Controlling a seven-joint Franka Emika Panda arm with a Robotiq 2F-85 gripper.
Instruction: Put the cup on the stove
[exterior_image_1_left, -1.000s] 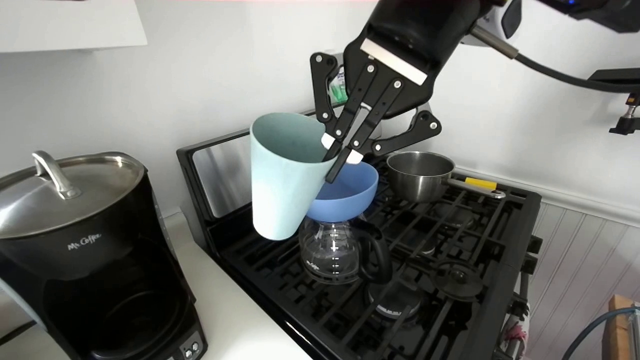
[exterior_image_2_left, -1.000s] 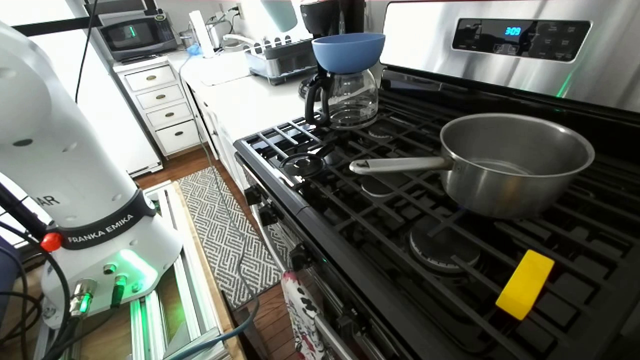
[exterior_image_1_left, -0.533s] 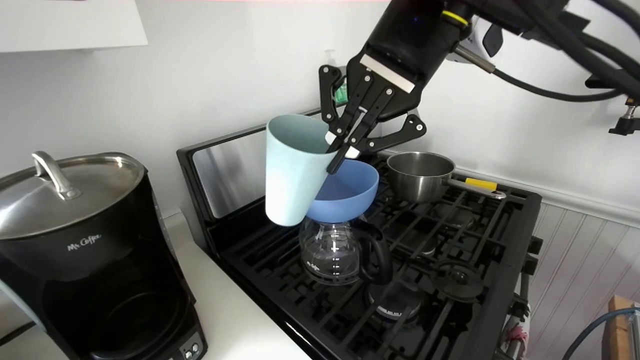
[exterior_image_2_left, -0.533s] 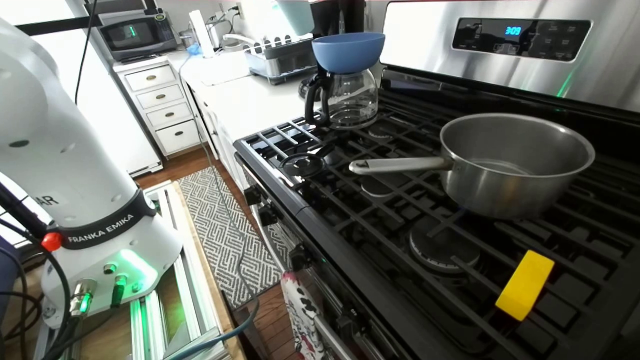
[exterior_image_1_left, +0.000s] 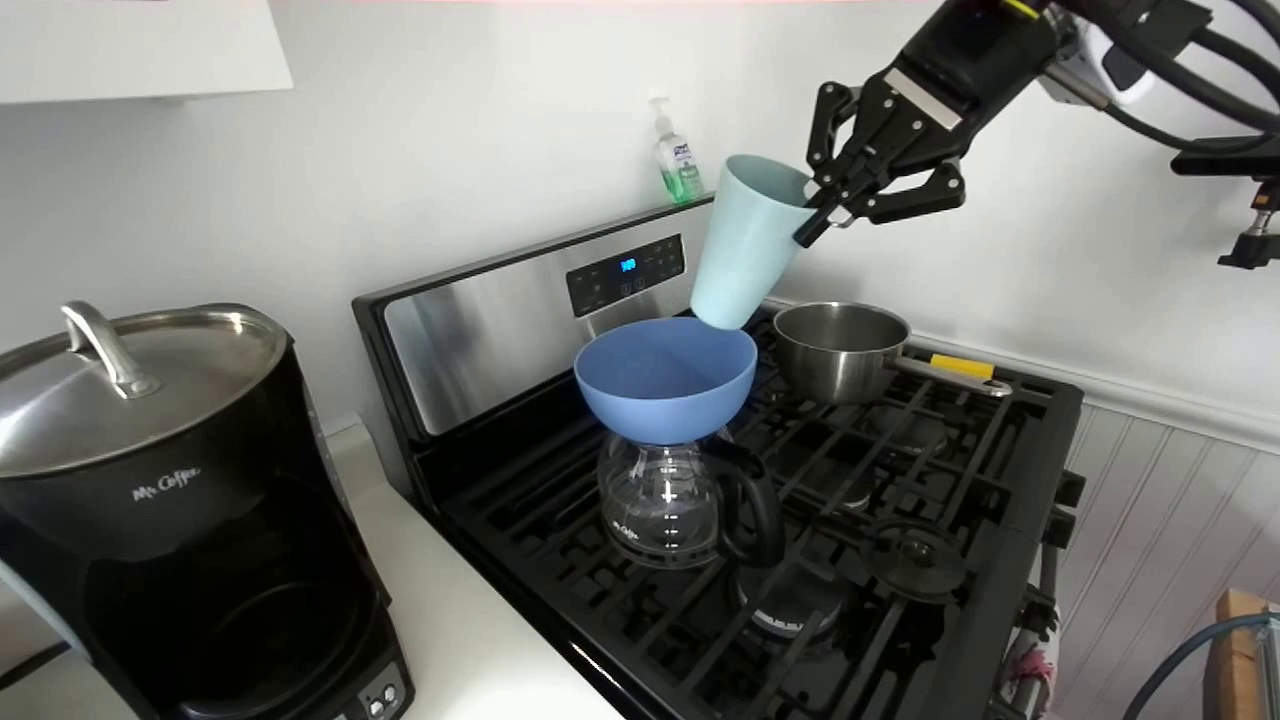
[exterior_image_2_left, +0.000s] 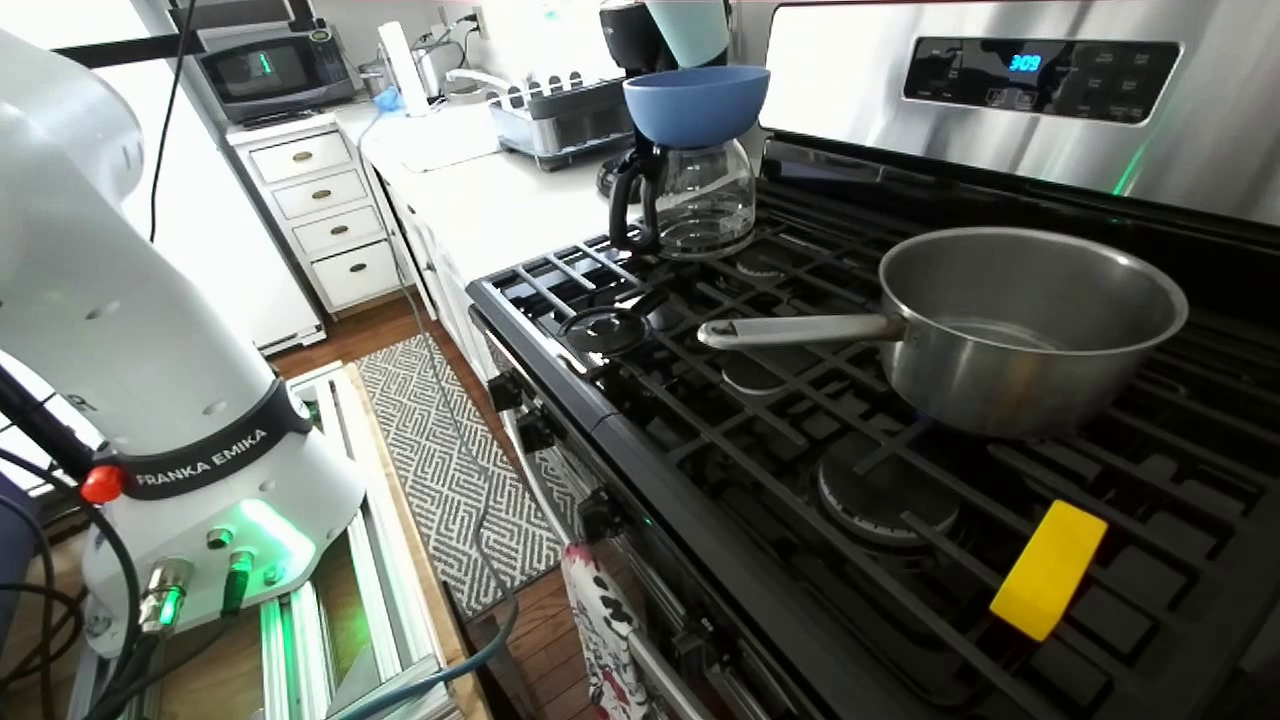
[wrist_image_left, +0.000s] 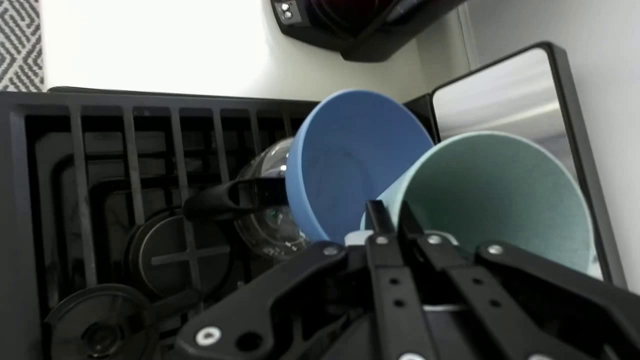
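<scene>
White, plain wall (exterior_image_1_left: 450, 150) is forming the backdrop in an exterior view, with the brushed stainless-steel back panel (exterior_image_1_left: 480, 350) of the gas stove (exterior_image_1_left: 830, 530) slanting before it. Black cast-iron grates (wrist_image_left: 132, 160) are running as parallel bars at left in the wrist view. At centre, a smooth blue bowl (exterior_image_1_left: 665, 418) is resting on a clear, round-bodied glass carafe (exterior_image_1_left: 660, 510); to the right, a steel saucepan (exterior_image_1_left: 830, 365) is sitting on the stove. A pale blue-green, tapering cup (exterior_image_1_left: 748, 250) is hanging tilted above the stove, just right of upper centre; whether its base is touching the bowl, the views are leaving unclear. The black gripper (exterior_image_1_left: 812, 212) is slanting down from the upper right, its jaws clamping the cup's rim, one finger (wrist_image_left: 411, 220) lying inside the wall of the cup. In an exterior view, the rounded white arm (exterior_image_2_left: 160, 350) is leaning toward the upper left.
</scene>
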